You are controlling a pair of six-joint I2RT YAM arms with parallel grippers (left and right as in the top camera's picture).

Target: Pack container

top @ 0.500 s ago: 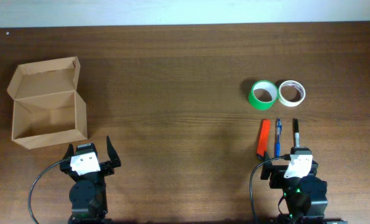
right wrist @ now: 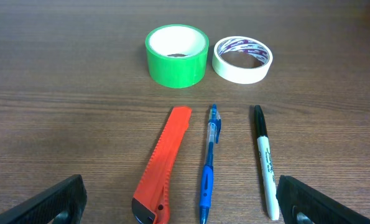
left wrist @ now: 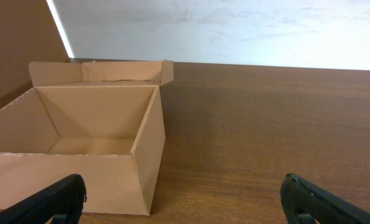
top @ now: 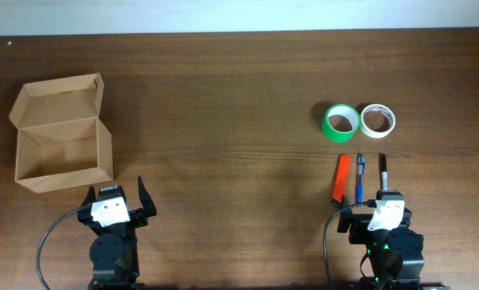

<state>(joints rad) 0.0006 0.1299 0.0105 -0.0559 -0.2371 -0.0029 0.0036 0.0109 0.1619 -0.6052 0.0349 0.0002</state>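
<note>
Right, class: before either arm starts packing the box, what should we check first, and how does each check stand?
1. container lid open, inside bare: ok.
2. left hand open, holding nothing: ok.
3. right hand open, holding nothing: ok.
4. orange cutter, blue pen and black marker lying apart: ok.
5. Gap between green tape roll and white tape roll wide enough for a finger: not ok.
</note>
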